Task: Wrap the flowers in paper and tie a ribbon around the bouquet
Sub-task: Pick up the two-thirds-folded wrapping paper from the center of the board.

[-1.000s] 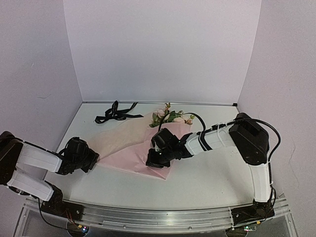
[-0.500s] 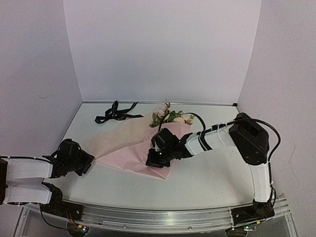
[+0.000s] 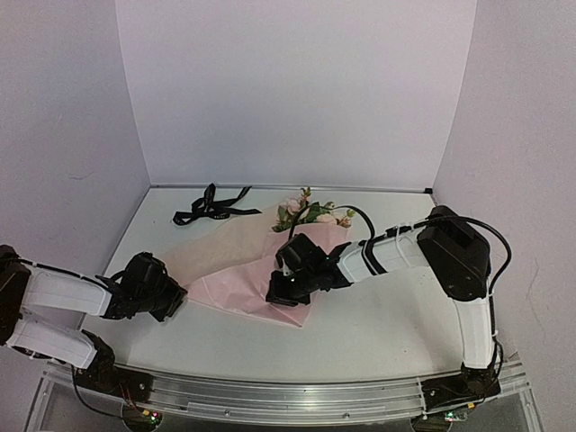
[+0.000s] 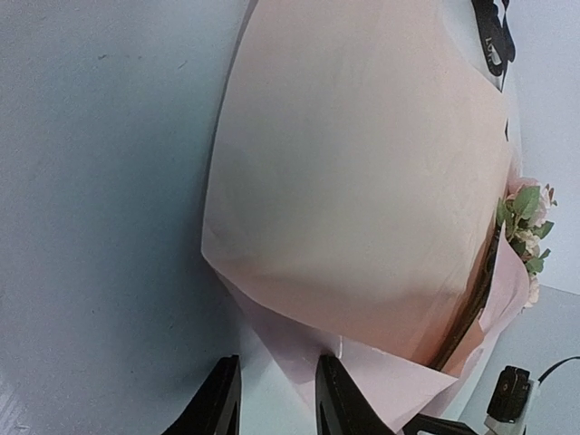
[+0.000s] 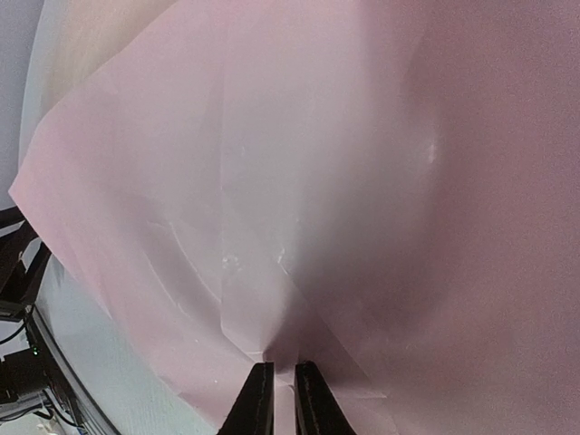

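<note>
The pink paper (image 3: 236, 265) lies spread across the middle of the table, with the flowers (image 3: 310, 212) poking out at its far end. My right gripper (image 3: 283, 290) is shut on a fold of the paper (image 5: 317, 181), and its narrow gap (image 5: 284, 366) is filled by pinched paper. My left gripper (image 3: 169, 299) sits at the sheet's left corner, open. Its fingers (image 4: 279, 362) straddle the edge of the lower paper layer (image 4: 362, 181). The left wrist view also shows the flowers (image 4: 526, 217) at the right edge. The black ribbon (image 3: 211, 205) lies loose at the back left, apart from the paper.
White walls enclose the table on the left, back and right. A metal rail (image 3: 288, 396) runs along the near edge by the arm bases. The right arm's black cable (image 3: 364, 220) loops over the flowers' end of the paper.
The left gripper drew back to the left, then returned right to the paper's left corner. That corner now sits a little further right. The right arm kept still.
</note>
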